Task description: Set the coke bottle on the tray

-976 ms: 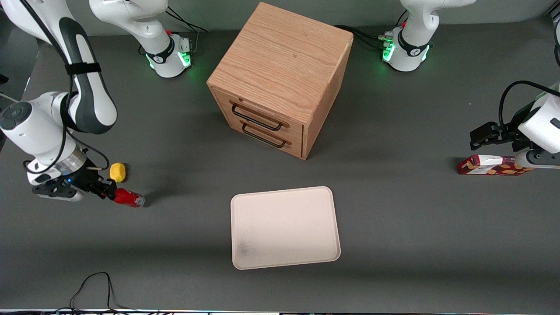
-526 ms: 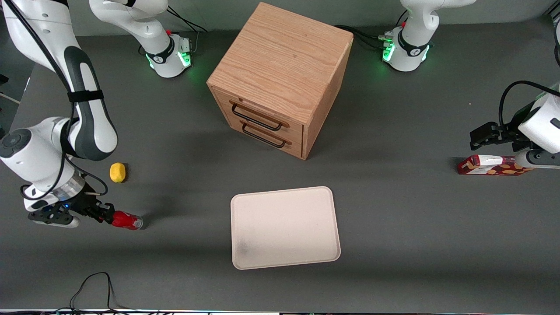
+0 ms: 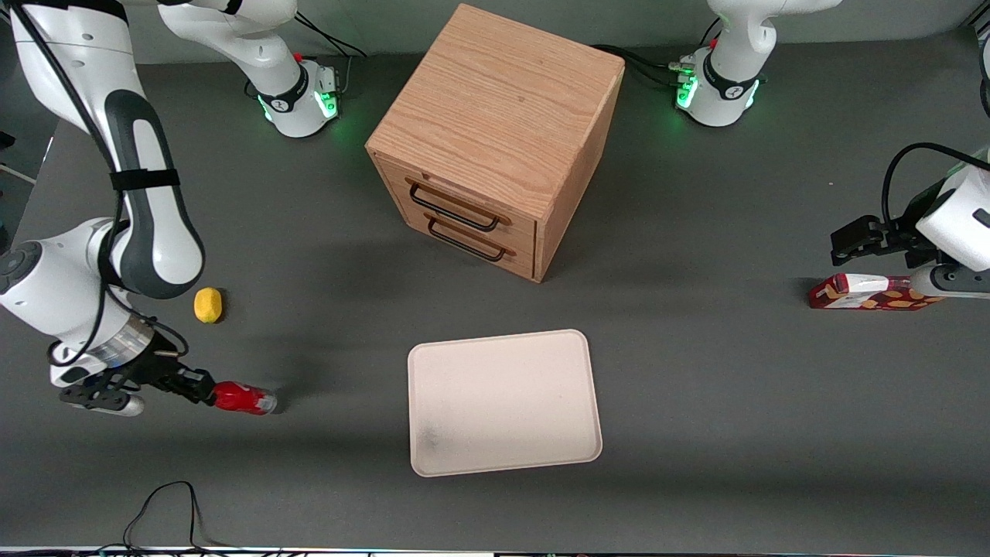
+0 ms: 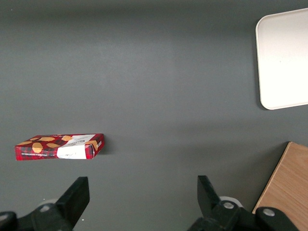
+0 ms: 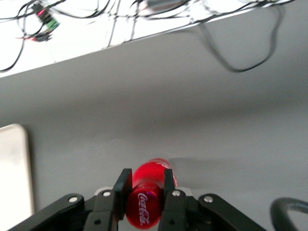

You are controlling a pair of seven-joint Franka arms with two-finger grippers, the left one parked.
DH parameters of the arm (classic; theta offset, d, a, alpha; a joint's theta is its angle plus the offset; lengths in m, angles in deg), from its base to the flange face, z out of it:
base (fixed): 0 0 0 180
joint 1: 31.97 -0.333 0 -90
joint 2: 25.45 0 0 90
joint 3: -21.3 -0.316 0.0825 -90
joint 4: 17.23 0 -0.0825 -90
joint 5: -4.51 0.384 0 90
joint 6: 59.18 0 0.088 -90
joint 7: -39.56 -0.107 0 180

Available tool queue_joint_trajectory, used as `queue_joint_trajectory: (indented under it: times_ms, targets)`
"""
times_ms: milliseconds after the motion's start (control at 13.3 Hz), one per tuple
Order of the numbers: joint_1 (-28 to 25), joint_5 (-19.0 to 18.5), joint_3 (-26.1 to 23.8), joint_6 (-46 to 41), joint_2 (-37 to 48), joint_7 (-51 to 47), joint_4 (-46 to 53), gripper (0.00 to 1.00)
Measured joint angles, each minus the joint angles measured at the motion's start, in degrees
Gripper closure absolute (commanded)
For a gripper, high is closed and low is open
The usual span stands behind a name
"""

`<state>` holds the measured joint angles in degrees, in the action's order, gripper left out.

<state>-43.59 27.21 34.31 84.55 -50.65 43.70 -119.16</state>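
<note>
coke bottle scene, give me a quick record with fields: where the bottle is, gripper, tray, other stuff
coke bottle: held off the table, roughly upright, toward the working arm's end
gripper: shut on coke bottle, fingers clamping its sides
tray: flat on the table, nothing on it, in front of the drawer box
task state: bottle not yet on tray
drawer box: both drawers closed
lemon: on the table, farther from the front camera than the bottle
snack box: at the parked arm's end
</note>
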Motion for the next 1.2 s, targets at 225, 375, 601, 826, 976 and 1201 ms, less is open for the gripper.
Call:
queue_joint_trajectory:
  times_ms: [225,375,601,826,976,1201]
  targets:
    - [-4.2,0.0,0.0,0.3,1.2,-3.6,-2.4,1.00]
    - [-5.0,0.0,0.0,4.6,2.9,-3.8,-6.5,1.00]
    - [-5.7,0.0,0.0,11.5,5.9,-3.7,-14.8,1.00]
    - [-5.8,-1.5,0.0,11.6,10.6,-3.6,-21.0,1.00]
    - [-5.8,-2.9,0.0,11.6,13.6,-3.6,-24.2,1.00]
    - [-5.8,-4.7,0.0,11.6,16.5,-3.6,-27.5,1.00]
